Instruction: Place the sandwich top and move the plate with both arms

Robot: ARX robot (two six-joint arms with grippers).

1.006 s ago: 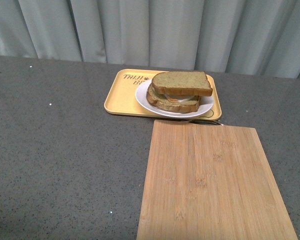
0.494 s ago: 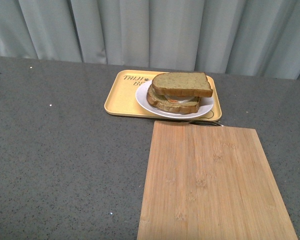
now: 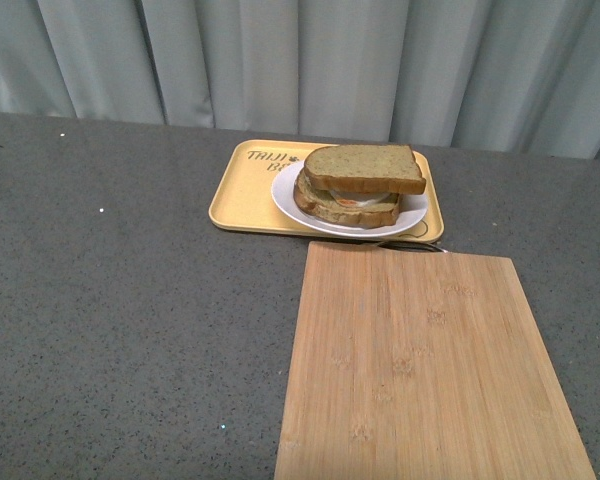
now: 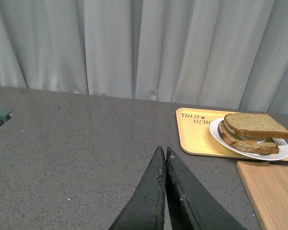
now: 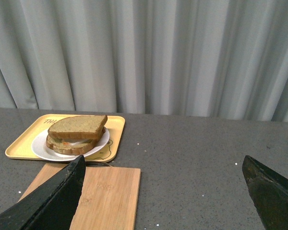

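The sandwich top (image 3: 363,167), a brown wholegrain slice, lies on the stacked sandwich on the white plate (image 3: 412,218), which sits on the yellow tray (image 3: 242,195) at the back of the table. The sandwich top also shows in the left wrist view (image 4: 257,125) and the right wrist view (image 5: 78,126), as does the plate (image 4: 281,153) (image 5: 38,149). Neither arm shows in the front view. My left gripper (image 4: 162,149) is shut and empty, well short of the tray. My right gripper (image 5: 164,161) is open and empty, its fingers (image 5: 62,191) wide apart above the grey table.
A bamboo cutting board (image 3: 420,360) lies in front of the tray, its far edge close to the tray's front rim. A thin dark utensil (image 3: 415,243) lies between them. Grey curtains (image 3: 300,60) hang behind the grey speckled table (image 3: 120,300).
The plate with the sandwich has stayed in the same place on the tray. Nothing else moved either.
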